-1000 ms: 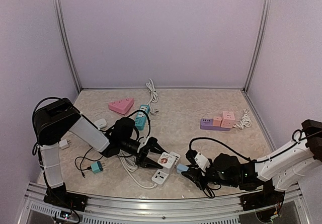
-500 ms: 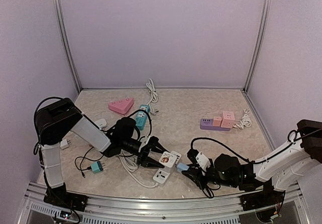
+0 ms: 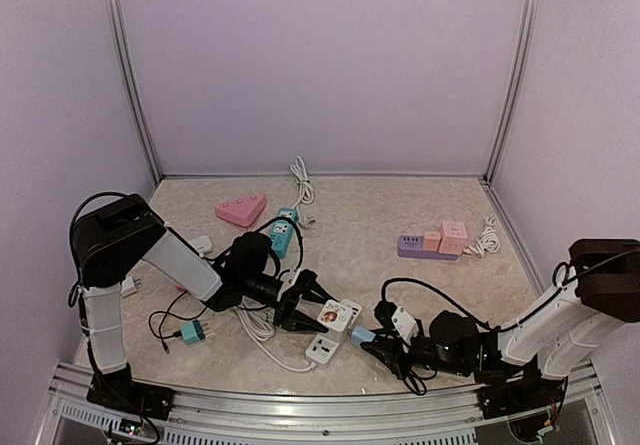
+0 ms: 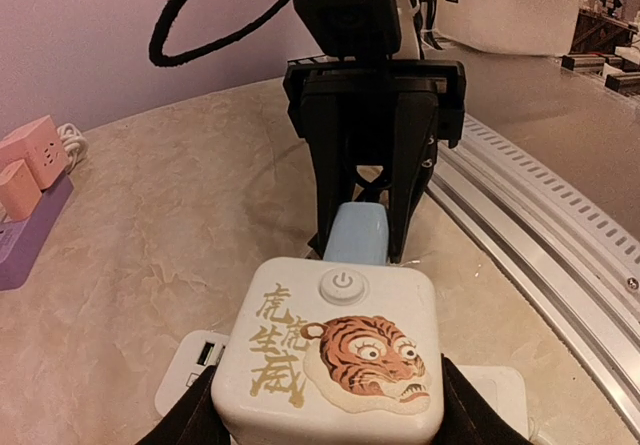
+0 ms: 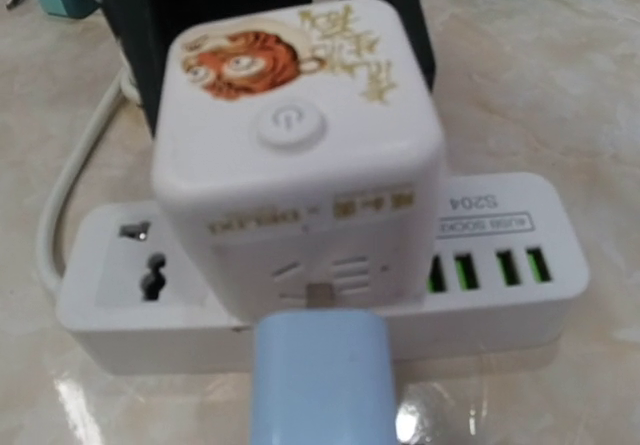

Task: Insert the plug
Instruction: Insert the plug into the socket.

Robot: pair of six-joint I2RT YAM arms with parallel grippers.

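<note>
**A:** Nearest you, your left fingers (image 4: 185, 425) are clamped on the flanks of the cube socket (image 4: 335, 355), tiger face up.

**B:** Held so, its slotted side faces away from those fingers, and you likely brace it against the coming push.

**A:** Just beyond the cube, your right fingers (image 4: 322, 175) are pinched on the blue plug (image 5: 320, 375), its nose at that slotted face.

**B:** A sliver of prong shows at the slot, so judge it not fully seated. Drive straight along the prongs.

**A:** Beneath the cube and your left fingers lies the white power strip (image 5: 480, 255) on the table (image 4: 150, 225). Whether the cube touches it, you cannot tell.
</note>
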